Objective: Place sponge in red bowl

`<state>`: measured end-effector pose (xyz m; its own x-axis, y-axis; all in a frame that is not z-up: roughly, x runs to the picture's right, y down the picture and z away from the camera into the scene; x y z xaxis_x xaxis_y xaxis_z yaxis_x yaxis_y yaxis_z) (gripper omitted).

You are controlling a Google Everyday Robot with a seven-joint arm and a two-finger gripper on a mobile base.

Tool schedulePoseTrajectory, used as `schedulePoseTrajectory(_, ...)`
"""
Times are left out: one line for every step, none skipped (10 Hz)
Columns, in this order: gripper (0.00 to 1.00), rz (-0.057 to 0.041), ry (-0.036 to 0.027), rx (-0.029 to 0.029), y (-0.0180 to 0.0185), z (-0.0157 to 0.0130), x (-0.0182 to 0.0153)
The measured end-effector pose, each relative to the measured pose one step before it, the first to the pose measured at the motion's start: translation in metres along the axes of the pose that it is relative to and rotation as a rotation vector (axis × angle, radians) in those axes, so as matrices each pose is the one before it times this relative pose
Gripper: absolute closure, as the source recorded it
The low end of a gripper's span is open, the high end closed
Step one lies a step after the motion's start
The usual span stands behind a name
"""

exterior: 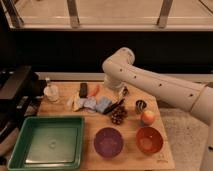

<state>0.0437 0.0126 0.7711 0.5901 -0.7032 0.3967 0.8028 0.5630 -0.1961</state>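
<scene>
Blue sponge point(103, 105), gripper point(118, 104) above the board, red bowl point(149, 140) apart.

gripper point(118, 104) above board: partly hidden by arm point(150, 82) | arm: cut off right

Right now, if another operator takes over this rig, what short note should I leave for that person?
Gripper: over the board. I cannot tell if it touches the sponge.
Sponge: flat on the board, mid row, just up-left of the pinecone.
Red bowl: front right of the board, right of the purple bowl. No sponge in it.
Done: gripper brought closer to the sponge.
Left: any reach still needed, grasp the sponge, lift, carry to the red bowl, release.
</scene>
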Motion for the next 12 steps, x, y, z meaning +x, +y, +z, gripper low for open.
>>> schedulePoseTrajectory(0.35,-0.03137,-0.00995,0.01429,-0.01134,0.01342,0.0073)
schedulePoseTrajectory(0.35,-0.01203,-0.00897,0.00819,-0.00645,0.00971,0.00593)
schedulePoseTrajectory(0.35,-0.00729,-0.00788,0.00399,-0.00433,0.00883,0.00514)
schedulePoseTrajectory(0.35,-0.00698,-0.01087,0.00512,-0.00526,0.00875,0.00462)
schedulePoseTrajectory(0.35,-0.00942,-0.01184,-0.00396,-0.00076,0.0088,0.00461)
schedulePoseTrajectory(0.35,-0.00022,-0.01764,0.00111,-0.00028,0.00816,0.00117)
schedulePoseTrajectory(0.35,0.00038,-0.02041,-0.00173,-0.00021,0.00953,0.00056)
schedulePoseTrajectory(0.35,-0.00332,-0.00468,0.00138,-0.00301,0.00122,-0.00179)
schedulePoseTrajectory(0.35,0.00139,0.00092,-0.00123,0.00136,0.00019,0.00069)
schedulePoseTrajectory(0.35,0.00134,0.00069,0.0001,0.00073,-0.00038,0.00059)
schedulePoseTrajectory(0.35,-0.00143,-0.00005,-0.00073,-0.00015,0.00025,-0.00048)
schedulePoseTrajectory(0.35,-0.00443,0.00045,-0.00093,-0.00132,0.00035,-0.00134)
